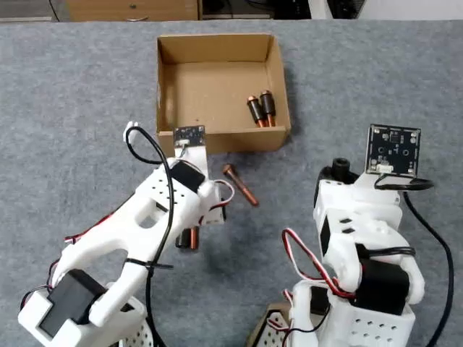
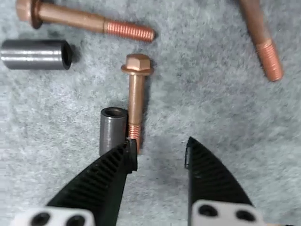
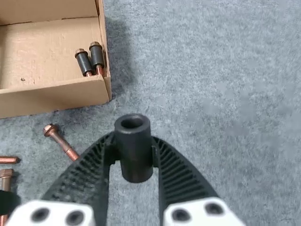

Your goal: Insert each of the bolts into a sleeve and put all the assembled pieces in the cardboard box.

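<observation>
Nearest you, your right end effector [image 3: 133, 143] is clenched on a dark sleeve [image 3: 133, 160], which it holds upright with the open bore toward the wrist camera. From there a broad stretch of grey bench [image 3: 225, 94] runs up to the box's side. Your left end effector [image 2: 160, 149] sits low over the bench, jaws parted and grasping nothing. A sleeve [image 2: 113, 129] lies on its side at the tip of one finger [image 2: 110, 176]. A bolt [image 2: 135, 101] lies just beside that sleeve, with its threaded end at the same fingertip and its head pointing away, so the gap between the jaws falls on bench just beside the bolt. Farther out, a second sleeve [image 2: 35, 54] lies on its side near a second bolt [image 2: 84, 22], the two not touching. Beyond them, an angled bolt [image 1: 239, 184] rests near the near wall of the cardboard box [image 1: 217, 47] without touching it. Inside the open-topped box, two assembled pieces [image 1: 262, 108] lie side by side in the near corner on the right arm's side, close to both walls.
</observation>
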